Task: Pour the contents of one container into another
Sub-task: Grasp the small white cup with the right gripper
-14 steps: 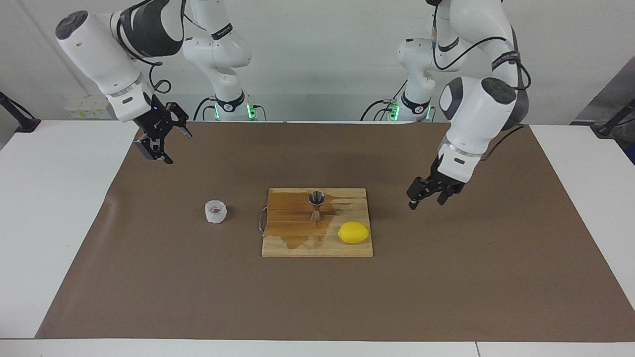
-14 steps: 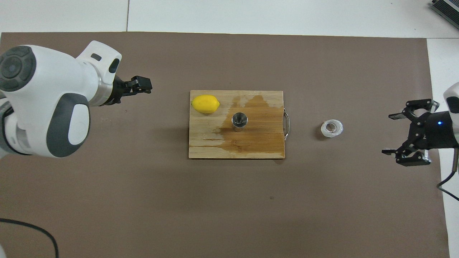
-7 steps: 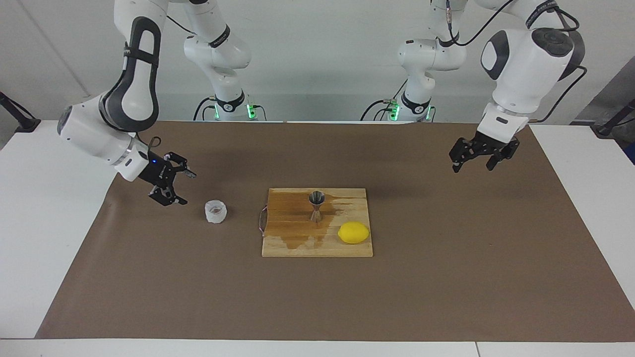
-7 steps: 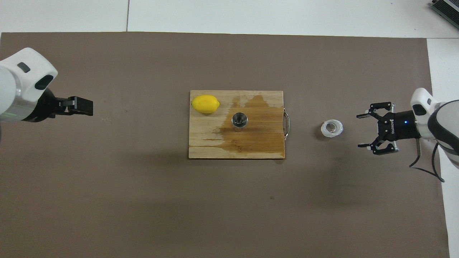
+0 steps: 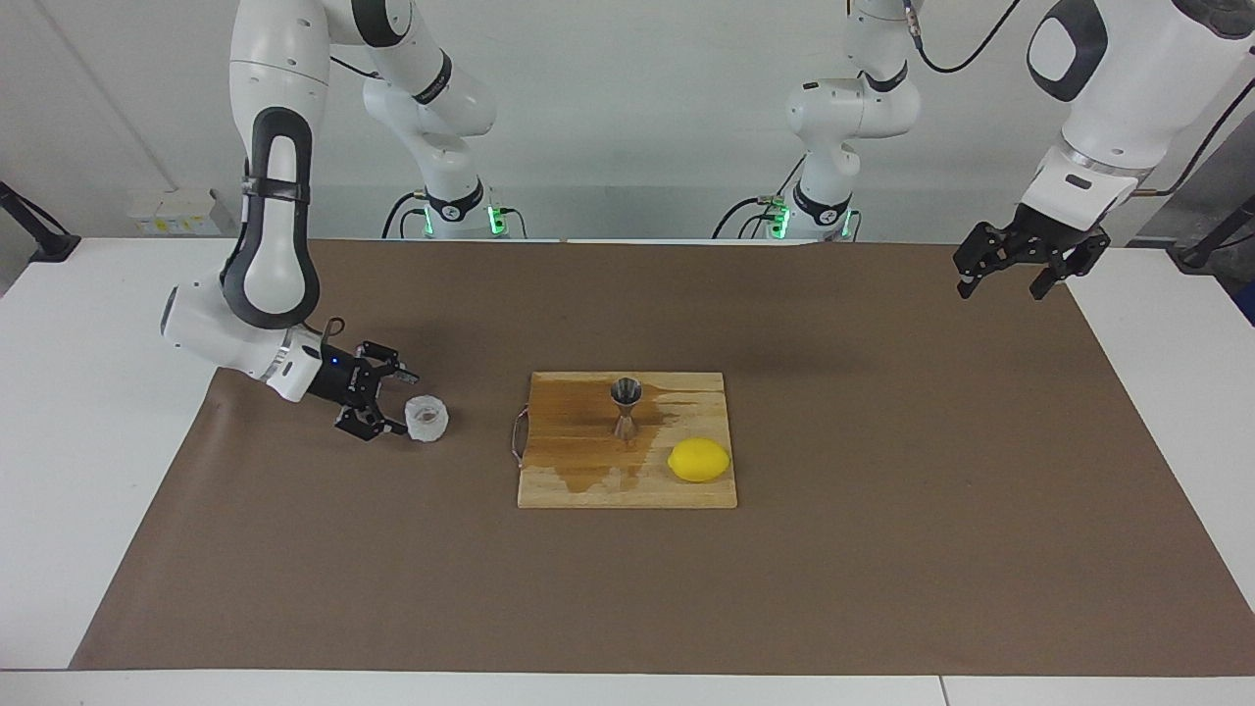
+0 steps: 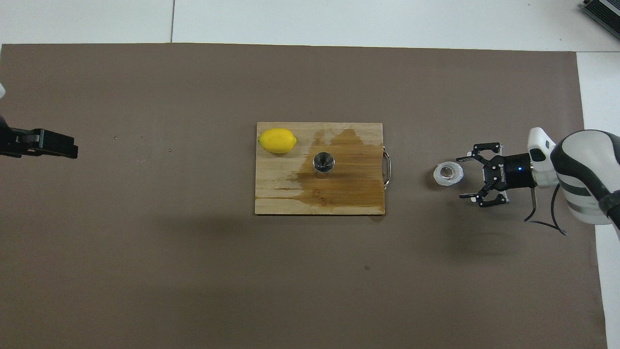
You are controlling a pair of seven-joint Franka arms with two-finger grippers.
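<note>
White table, brown mat over it — on the mat, 1 wooden board, 1 plastic cup

One cup, one jigger, one lemon, one board

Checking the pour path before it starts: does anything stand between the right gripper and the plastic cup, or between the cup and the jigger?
Nothing visible. The open right gripper is right beside the plastic cup; only bare mat and board edge separate cup and jigger.

The jigger is shiny steel. The cup is crinkled translucent plastic. The cutting board is pale wood, partly darkened, apparently wet. The lemon looks smooth, faintly glossy. A matt brown paper-like sheet covers the table.
</note>
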